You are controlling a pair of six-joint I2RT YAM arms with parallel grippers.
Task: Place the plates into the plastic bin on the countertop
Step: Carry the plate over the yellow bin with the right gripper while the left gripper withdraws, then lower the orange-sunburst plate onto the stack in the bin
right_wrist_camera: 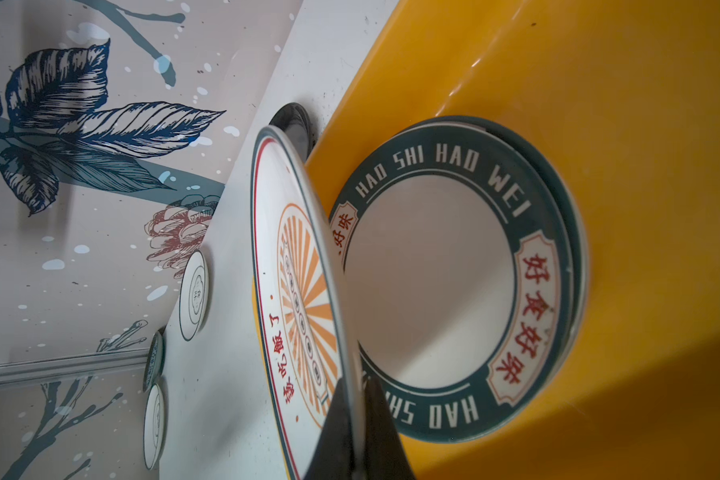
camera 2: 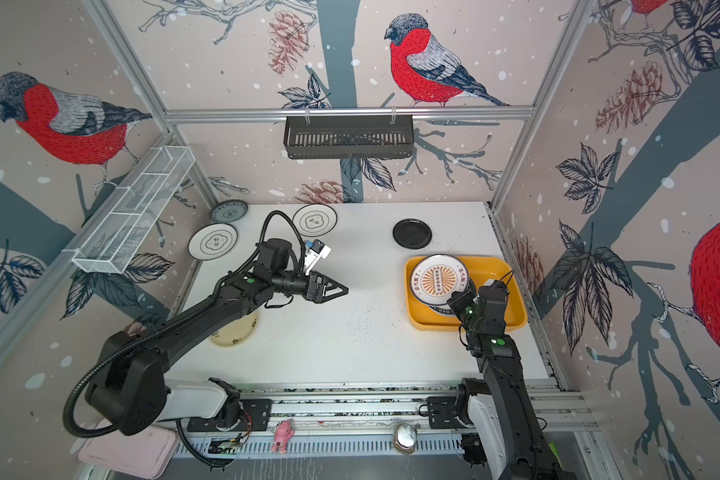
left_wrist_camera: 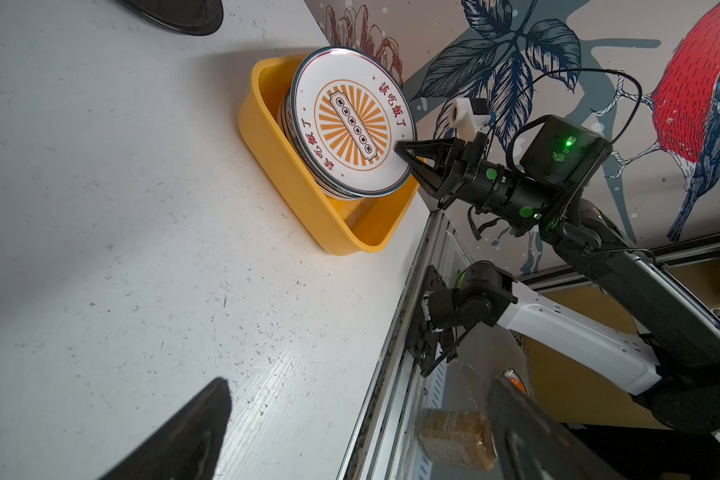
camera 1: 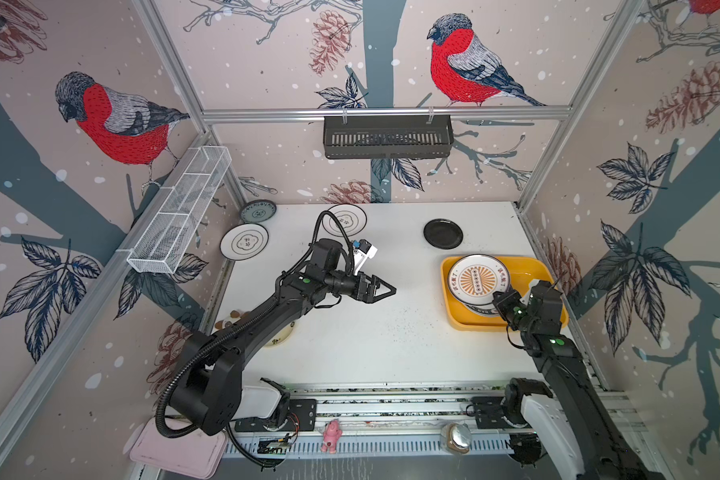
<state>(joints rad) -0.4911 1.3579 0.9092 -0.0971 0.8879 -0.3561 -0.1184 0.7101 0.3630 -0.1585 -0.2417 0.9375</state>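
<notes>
- Over the plastic bin (camera 1: 533,268), the right gripper (left_wrist_camera: 404,151) is gripping the sunburst plate (camera 1: 476,277) above stacked plates (right_wrist_camera: 433,282)
- Above the countertop (camera 1: 371,345), the left gripper (camera 1: 391,289) is hovering, fingers wide

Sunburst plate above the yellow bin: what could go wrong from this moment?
The right gripper pinches the sunburst plate only at its rim, tilted, so it may slip and hit the lettered plates stacked in the plastic bin. Released this tilted, it might also slide off the stack.

Orange-sunburst white plate (camera 1: 477,279), yellow bin (camera 1: 548,276)
</notes>
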